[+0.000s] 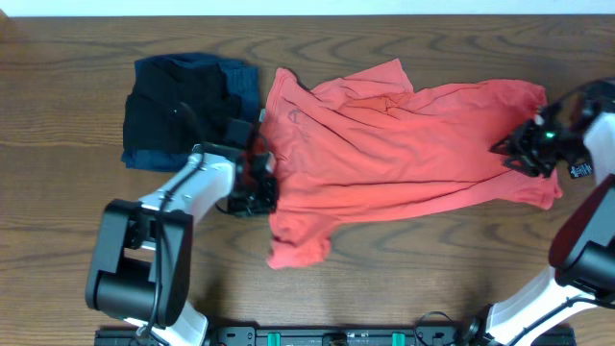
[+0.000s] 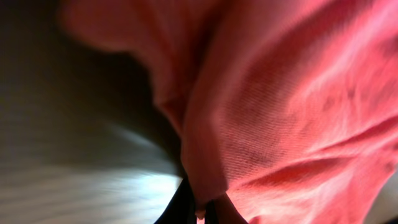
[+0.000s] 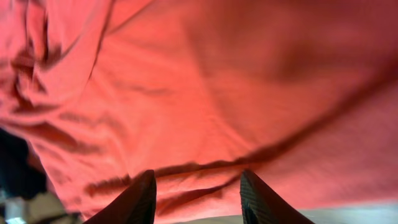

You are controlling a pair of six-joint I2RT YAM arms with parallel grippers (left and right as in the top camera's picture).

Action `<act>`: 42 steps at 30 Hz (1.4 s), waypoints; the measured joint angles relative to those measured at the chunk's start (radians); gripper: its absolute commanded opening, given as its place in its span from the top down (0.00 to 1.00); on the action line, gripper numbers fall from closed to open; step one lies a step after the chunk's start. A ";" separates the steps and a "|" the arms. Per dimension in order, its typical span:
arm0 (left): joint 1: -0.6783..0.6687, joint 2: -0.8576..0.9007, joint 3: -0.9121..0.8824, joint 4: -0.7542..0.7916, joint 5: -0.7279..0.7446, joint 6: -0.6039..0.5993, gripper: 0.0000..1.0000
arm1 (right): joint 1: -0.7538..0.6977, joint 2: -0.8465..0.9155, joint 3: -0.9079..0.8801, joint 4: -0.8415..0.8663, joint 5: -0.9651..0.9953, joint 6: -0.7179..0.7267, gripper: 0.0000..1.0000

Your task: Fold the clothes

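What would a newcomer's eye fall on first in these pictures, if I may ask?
The coral-red T-shirt lies rumpled across the table. The left gripper pinches its left edge; the right gripper stands open at its right edge. A folded black garment sits far left.

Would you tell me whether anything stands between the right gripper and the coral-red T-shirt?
Nothing visible does. The right gripper sits at the right edge of the coral-red T-shirt, fingers apart, only red fabric ahead. The folded dark garments lie beyond the shirt's far end.
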 measured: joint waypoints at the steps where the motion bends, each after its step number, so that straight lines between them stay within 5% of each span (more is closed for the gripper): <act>1: 0.021 0.000 0.008 0.002 -0.003 -0.002 0.94 | 0.023 0.000 0.000 -0.003 0.003 -0.003 0.53; 5: 0.077 0.000 0.023 0.002 -0.015 0.001 0.68 | 0.122 0.000 0.000 -0.004 0.045 -0.018 0.45; 16: 0.103 -0.148 0.023 -0.197 0.100 0.056 0.53 | 0.149 0.000 0.000 0.015 0.191 0.024 0.39; 19: 0.096 -0.265 0.024 -0.258 0.114 0.075 0.37 | 0.121 0.000 0.000 0.015 0.201 0.028 0.39; 25: 0.067 -0.381 0.008 -0.354 0.126 0.076 0.35 | 0.095 0.000 0.000 0.012 0.212 0.030 0.39; 34: 0.066 -0.376 -0.284 -0.130 0.129 0.046 0.37 | 0.097 0.000 0.000 0.013 0.213 0.032 0.38; 38: 0.066 -0.375 -0.323 -0.079 0.130 0.035 0.61 | 0.097 0.000 0.000 0.012 0.213 0.032 0.38; 42: 0.066 -0.375 -0.323 -0.072 0.152 0.047 0.94 | 0.097 0.000 0.000 0.012 0.213 0.032 0.38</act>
